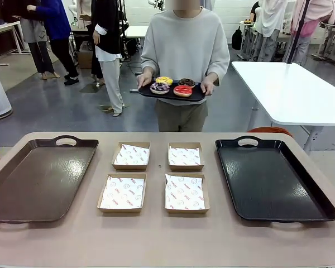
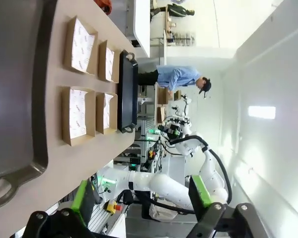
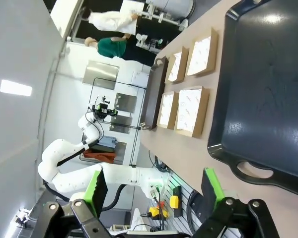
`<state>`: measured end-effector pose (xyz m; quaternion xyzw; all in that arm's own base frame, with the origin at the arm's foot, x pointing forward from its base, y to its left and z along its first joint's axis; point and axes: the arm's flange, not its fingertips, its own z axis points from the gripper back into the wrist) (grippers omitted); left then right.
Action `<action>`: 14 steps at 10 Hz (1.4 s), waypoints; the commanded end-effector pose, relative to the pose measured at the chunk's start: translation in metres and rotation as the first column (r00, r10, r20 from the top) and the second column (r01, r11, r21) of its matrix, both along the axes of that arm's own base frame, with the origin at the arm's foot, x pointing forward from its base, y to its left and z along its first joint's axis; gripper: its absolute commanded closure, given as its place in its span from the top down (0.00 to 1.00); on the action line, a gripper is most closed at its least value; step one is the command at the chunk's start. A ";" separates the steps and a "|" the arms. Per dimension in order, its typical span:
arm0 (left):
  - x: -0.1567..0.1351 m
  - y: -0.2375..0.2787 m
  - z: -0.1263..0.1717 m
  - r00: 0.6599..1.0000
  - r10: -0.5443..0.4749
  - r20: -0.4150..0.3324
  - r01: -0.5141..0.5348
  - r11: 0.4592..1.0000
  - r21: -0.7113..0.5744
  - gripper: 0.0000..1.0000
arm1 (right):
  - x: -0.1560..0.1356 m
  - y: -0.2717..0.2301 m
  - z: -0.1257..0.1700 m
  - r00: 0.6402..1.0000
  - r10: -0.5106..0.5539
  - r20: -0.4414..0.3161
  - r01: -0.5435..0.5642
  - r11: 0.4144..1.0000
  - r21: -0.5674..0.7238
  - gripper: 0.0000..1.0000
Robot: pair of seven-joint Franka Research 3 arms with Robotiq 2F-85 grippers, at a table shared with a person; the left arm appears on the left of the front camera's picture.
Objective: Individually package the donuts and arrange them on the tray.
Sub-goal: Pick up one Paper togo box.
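Across the table a person holds a small black serving tray (image 1: pixel 196 96) with both hands. On it lie several donuts: yellow-iced (image 1: pixel 164 80), dark chocolate (image 1: pixel 186 82), purple-brown with sprinkles (image 1: pixel 159 87) and red-iced (image 1: pixel 183 90). On the table lie a dark brown tray (image 1: pixel 39 178) at the left and a black tray (image 1: pixel 273 178) at the right, both bare. My left gripper (image 2: pixel 141 196) hangs open above the near table edge by the brown tray (image 2: pixel 15 99). Above the black tray's (image 3: pixel 268 74) handle end my right gripper (image 3: pixel 154 187) is open too.
Several brown cardboard boxes lined with printed white paper sit in a two-by-two block between the trays, such as the near left one (image 1: pixel 122 192) and the far right one (image 1: pixel 185 156). A white table (image 1: pixel 293 92) stands behind at the right. Other people stand farther off.
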<state>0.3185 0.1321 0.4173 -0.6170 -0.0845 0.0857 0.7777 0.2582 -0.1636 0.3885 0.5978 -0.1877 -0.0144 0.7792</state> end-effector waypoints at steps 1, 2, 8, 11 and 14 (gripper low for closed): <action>-0.007 0.015 -0.008 0.999 0.035 0.002 -0.035 0.999 0.039 1.00 | -0.018 0.014 -0.003 1.000 -0.005 0.011 0.005 1.000 -0.023 1.00; -0.010 0.016 -0.006 0.998 0.037 0.045 -0.039 0.998 0.056 1.00 | -0.014 0.018 0.000 1.000 0.002 0.030 0.000 0.998 -0.066 1.00; -0.004 0.010 -0.005 1.000 0.027 -0.012 -0.027 1.000 0.004 1.00 | -0.002 -0.003 0.000 1.000 -0.014 -0.002 0.014 1.000 -0.004 1.00; -0.004 0.010 -0.005 1.000 0.027 -0.012 -0.027 1.000 0.004 1.00 | -0.002 -0.003 0.000 1.000 -0.014 -0.002 0.014 1.000 -0.004 1.00; -0.004 0.010 -0.005 1.000 0.027 -0.012 -0.027 1.000 0.004 1.00 | -0.002 -0.003 0.000 1.000 -0.014 -0.002 0.014 1.000 -0.004 1.00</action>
